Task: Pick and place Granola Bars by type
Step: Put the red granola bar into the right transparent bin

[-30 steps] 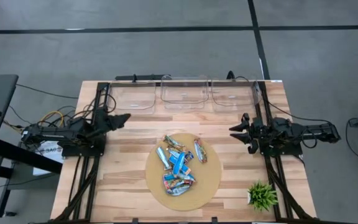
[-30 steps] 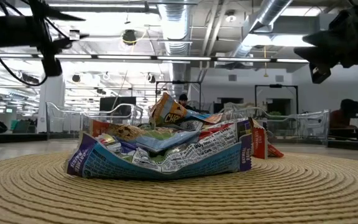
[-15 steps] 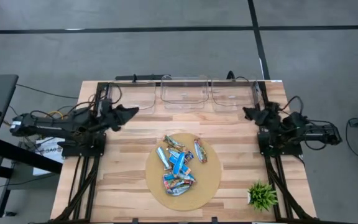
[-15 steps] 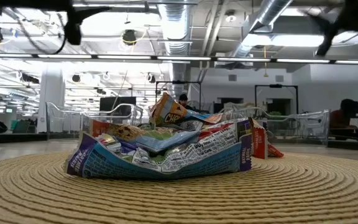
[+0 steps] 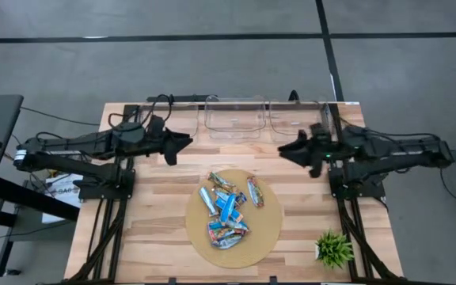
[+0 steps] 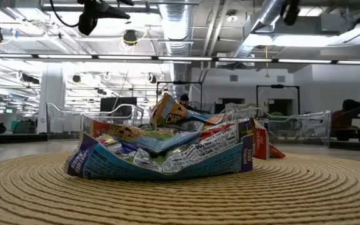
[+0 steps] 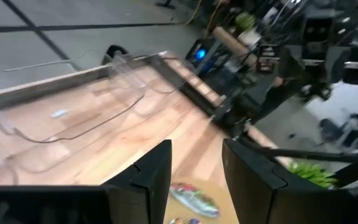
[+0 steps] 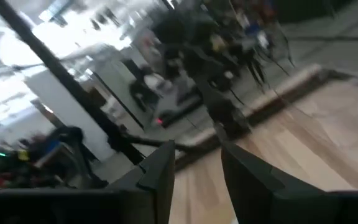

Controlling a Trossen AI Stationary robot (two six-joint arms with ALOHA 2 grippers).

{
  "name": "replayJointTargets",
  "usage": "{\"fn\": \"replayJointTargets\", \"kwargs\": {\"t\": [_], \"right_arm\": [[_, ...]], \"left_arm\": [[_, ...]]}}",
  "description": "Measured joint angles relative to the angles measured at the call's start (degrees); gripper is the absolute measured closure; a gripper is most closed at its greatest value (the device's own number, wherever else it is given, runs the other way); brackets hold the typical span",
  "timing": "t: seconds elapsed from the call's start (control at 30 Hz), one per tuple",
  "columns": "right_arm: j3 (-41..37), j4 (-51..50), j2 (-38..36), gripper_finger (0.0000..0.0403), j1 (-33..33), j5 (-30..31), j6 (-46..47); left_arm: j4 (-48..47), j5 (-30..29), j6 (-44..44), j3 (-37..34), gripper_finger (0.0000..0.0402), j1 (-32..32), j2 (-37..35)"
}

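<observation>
Several granola bars (image 5: 226, 207) in blue-and-white, reddish-orange and tan-green wrappers lie heaped on a round tan woven disc (image 5: 264, 229) at the table's middle; the low view shows the heap (image 6: 167, 150) close up. My left gripper (image 5: 179, 146) hangs open and empty in the air, left of and beyond the heap. My right gripper (image 5: 289, 150) hangs open and empty, right of and beyond the heap. One bar (image 7: 191, 196) shows between my left gripper's fingers (image 7: 196, 180). My right wrist view (image 8: 197, 180) shows open fingers, bare wood and the room beyond the table.
Three clear plastic bins (image 5: 169, 124) (image 5: 233, 117) (image 5: 295, 117) stand in a row along the table's far edge. A small green plant (image 5: 335, 248) stands at the near right corner. Dark arm frames run down both sides of the table.
Both arms have risen and reached out from their sides toward the table's middle: my left gripper has gone toward the right edge, my right gripper toward the left edge. In the low view both have gone up to the picture's top. The bars have stayed still.
</observation>
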Motion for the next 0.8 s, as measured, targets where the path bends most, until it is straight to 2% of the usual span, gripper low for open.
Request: {"fn": "replayJointTargets", "kwargs": {"t": [0.2,0.43,0.63,0.8], "right_arm": [[1.35,-3.86,9.65,0.028,-1.28,-1.64,1.84],[1.35,-18.56,19.47,0.0293,-2.52,-3.63,17.92],[1.6,-17.65,28.28,0.0309,-1.57,-3.82,22.31],[4.4,-18.05,35.84,0.0319,-0.7,-3.8,22.43]], "left_arm": [[-6.9,0.0,-1.78,0.36,0.0267,0.22,0.16],[-17.44,-0.25,-6.69,0.36,0.0267,0.2,0.16],[-20.48,-0.35,-6.73,0.36,0.0267,0.2,0.16],[-21.79,-1.16,-6.73,0.36,0.0267,0.2,0.16]]}}
